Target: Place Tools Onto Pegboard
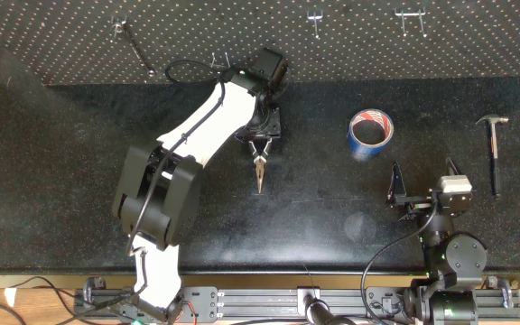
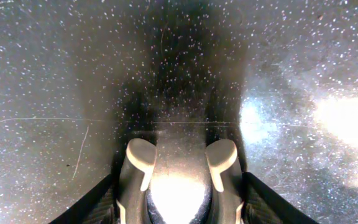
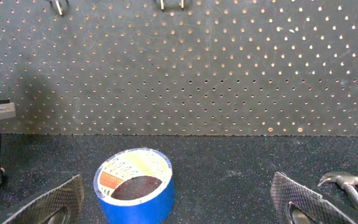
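**Far left.** A wrench (image 1: 137, 50) hangs on the pegboard (image 1: 61, 36), which stands along the far edge of the worktop (image 1: 61, 135).

**Left of centre.** My left tool (image 2: 181, 157) points down at the worktop, over the far end of the pliers (image 1: 260, 173). The pliers lie flat, nose toward the near edge. The tool's fingers (image 2: 140, 163) stand a little apart and close on the pliers' two handles, with only shiny worktop between these. I judge the handles to be pinched, though glare hides the contact itself.

**Step in hand (my reading).** Taking up the pliers. To do it well:
- I should keep the pinch firm on both handles so they cannot splay.
- I should lift straight off the worktop before any turn.
- I should then carry the pliers to the free hook (image 1: 314, 20), far and a little left of them, and lower them squarely onto it.

The long nose, held from one end, may swing, so a slow lift suits.

**Right of centre.** A roll of tape (image 1: 370, 133) stands on the worktop, well apart from the pliers. My right tool (image 3: 178, 180) sits toward the near edge, facing the tape. It is spread wide, holding and touching nothing. A second hook (image 1: 411, 20) is free on the pegboard beyond it.

**Far right.** A hammer (image 1: 492, 149) lies on the worktop, head to the far side.
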### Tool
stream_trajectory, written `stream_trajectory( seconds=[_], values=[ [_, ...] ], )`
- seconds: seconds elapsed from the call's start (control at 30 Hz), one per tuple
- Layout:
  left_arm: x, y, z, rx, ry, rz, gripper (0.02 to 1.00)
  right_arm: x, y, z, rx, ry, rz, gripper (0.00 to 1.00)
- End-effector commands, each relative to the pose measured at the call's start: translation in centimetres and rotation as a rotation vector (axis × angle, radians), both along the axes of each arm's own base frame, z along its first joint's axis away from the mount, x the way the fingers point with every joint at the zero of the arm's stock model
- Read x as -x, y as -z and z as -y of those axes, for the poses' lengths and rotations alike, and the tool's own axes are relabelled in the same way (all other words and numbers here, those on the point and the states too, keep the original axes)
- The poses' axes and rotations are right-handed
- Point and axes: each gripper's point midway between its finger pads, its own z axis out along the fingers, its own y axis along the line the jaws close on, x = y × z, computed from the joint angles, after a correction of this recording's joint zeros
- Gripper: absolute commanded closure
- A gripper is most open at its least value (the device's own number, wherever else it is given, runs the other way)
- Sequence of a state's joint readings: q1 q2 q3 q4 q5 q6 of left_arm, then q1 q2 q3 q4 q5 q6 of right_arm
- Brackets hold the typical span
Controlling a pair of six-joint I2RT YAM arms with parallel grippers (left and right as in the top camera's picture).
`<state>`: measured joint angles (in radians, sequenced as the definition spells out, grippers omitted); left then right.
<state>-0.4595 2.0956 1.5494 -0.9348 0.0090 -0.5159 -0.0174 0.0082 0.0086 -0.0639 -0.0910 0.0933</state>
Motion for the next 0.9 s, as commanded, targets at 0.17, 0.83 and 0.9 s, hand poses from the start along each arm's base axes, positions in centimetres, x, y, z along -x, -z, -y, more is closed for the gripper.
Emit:
stream_trajectory(
  seconds=[0.17,0.83,0.9],
  values=[
    [0.8,-5.7,-0.2,0.001,0.014,0.081,0.989,0.0,0.1,-0.2,-0.011,-0.005,-0.001,0.020],
    [-8.4,-26.4,-8.6,-0.088,0.023,1.069,0.989,0.0,0.1,-0.2,-0.011,-0.005,-0.001,0.018],
    [-8.9,-26.7,-8.4,-0.086,0.026,1.094,0.991,0.0,0.1,-0.2,-0.011,-0.005,-0.001,0.018]
  ],
)
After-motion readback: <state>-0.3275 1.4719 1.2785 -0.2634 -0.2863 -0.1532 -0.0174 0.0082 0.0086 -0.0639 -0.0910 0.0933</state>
